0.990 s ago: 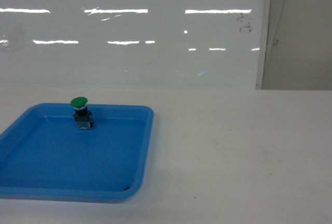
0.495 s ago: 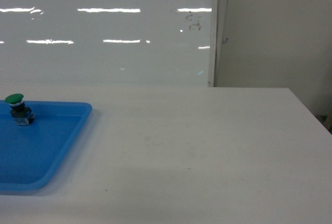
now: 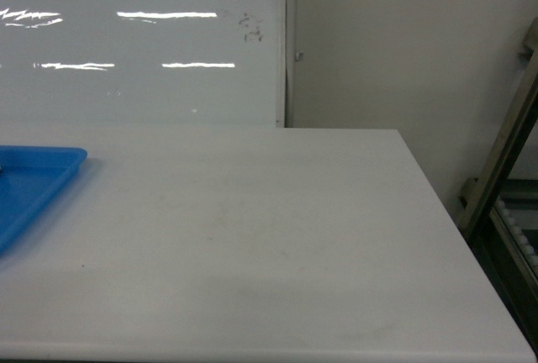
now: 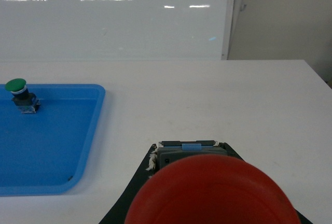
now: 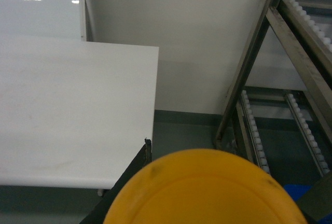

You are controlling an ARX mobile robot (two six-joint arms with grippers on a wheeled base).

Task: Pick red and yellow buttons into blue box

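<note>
Two buttons ride with us, round red cap gripped in our left gripper, yellow cap in our right, ready for the blue crate glimpsed at four o'clock.

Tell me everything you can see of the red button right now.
The red button shows only in the left wrist view, close to the lens: a smooth, matte, domed red cap filling the bottom of the frame. Behind its top edge sits a grey block with a pale blue tab. Dark gripper parts flank it, so it looks held, though no contact shows. It hangs over the white table.
</note>
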